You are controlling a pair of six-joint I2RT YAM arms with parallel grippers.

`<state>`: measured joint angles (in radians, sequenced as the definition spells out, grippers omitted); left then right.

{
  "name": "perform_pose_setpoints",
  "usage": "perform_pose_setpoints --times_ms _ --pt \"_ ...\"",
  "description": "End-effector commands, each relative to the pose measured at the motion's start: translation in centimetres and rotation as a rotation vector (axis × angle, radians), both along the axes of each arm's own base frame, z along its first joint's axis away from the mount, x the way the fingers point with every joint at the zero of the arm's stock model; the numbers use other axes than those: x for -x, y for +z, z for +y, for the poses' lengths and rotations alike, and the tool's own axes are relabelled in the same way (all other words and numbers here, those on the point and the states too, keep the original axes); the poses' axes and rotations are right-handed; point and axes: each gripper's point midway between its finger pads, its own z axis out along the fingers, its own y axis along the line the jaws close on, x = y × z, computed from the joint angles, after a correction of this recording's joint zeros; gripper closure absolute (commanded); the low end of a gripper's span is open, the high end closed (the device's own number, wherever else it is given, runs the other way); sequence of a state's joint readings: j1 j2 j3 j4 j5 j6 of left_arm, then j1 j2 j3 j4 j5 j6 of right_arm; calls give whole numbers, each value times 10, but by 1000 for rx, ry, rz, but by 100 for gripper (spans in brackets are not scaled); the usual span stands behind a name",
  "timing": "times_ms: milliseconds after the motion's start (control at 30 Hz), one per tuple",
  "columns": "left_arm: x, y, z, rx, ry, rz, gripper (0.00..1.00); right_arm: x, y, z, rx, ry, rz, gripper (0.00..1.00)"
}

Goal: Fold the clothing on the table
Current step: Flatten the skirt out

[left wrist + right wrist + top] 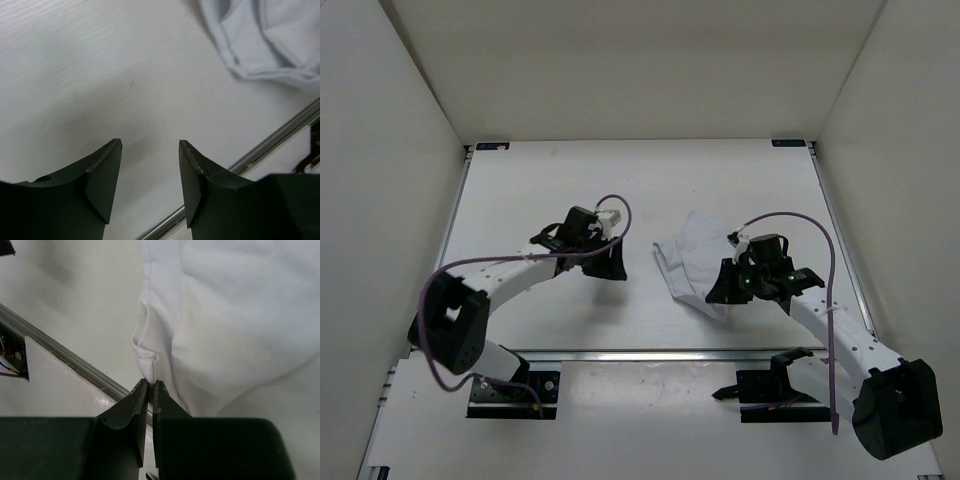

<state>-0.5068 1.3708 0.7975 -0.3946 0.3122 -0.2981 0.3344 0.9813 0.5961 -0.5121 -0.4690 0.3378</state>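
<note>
Enclosure: plain off-white panels stand on three sides of the table (pixel 550 190), namely the left wall (pixel 370 200), back wall (pixel 640 70) and right wall (pixel 910 200).

Fittings: a small black corner bracket (pixel 492 146) sits at the far left corner and a second bracket (pixel 790 143) at the far right.

Near side: a white lower board (pixel 650 410) carries a black left mounting plate (pixel 510 392) and a right mounting plate (pixel 775 392).

Right wrist view, left margin: thin red and dark strands, possibly wiring (pixel 6 360); too small to confirm.

No txt, labels, brands or nos. could be read — clothing (pixel 695 262) & worktop (pixel 570 180) were plain white, unmarked in all views.
</note>
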Motion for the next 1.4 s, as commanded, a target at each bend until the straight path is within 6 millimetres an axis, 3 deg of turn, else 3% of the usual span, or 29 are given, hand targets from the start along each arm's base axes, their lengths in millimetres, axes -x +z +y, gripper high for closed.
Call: perform_pose_setpoints --times_ms 0,100,200,467,500,600,733,867,900,933,967,1033,1100,1133,1200,1233,1267,1367 --pt "-30 17 -59 119 -20 -6 40 2 -4 0 -41 -48 38 100" --pt "-48 9 -78 137 32 26 39 4 -10 -3 -38 -65 47 100" --pt "-73 0 -80 113 127 23 39 5 -9 -4 -55 -76 47 100" --pt "-125 9 -92 199 288 -17 36 9 -13 -6 -59 -76 54 100" --pt "-128 10 -98 223 281 -4 37 9 -15 -7 -53 -79 50 100" --pt "-132 -1 -110 253 285 52 27 11 -20 -7 -47 -67 64 100" --pt "-133 -16 -127 261 287 86 28 8 -18 -7 -44 -68 54 100" --pt "-123 -33 -143 253 268 157 43 8 -18 -7 -43 -63 53 100" --pt "-121 -33 -148 278 260 160 54 7 -18 -9 -43 -66 54 100" --pt "-114 -34 -150 294 258 181 72 9 -22 -10 -35 -72 71 100" --pt "-116 -25 -153 346 246 158 96 6 -18 -10 -39 -67 54 100" --pt "-120 -9 -150 407 276 140 100 5 -17 -12 -38 -79 66 100" --pt "-125 16 -143 440 288 97 100 -7 3 -12 -51 -76 5 100" --pt "-132 39 -135 461 305 57 100 -12 8 -15 -47 -91 -12 100" --pt "-134 89 -120 488 315 -28 100 -36 50 -19 -53 -106 -139 100" --pt "-139 99 -107 472 343 -51 100 -43 62 -23 -45 -120 -180 100" --pt "-143 137 -94 502 359 -117 100 -53 87 -27 -54 -136 -248 100" --pt "-139 204 -53 523 419 -221 100 -72 156 -36 -97 -165 -449 100"
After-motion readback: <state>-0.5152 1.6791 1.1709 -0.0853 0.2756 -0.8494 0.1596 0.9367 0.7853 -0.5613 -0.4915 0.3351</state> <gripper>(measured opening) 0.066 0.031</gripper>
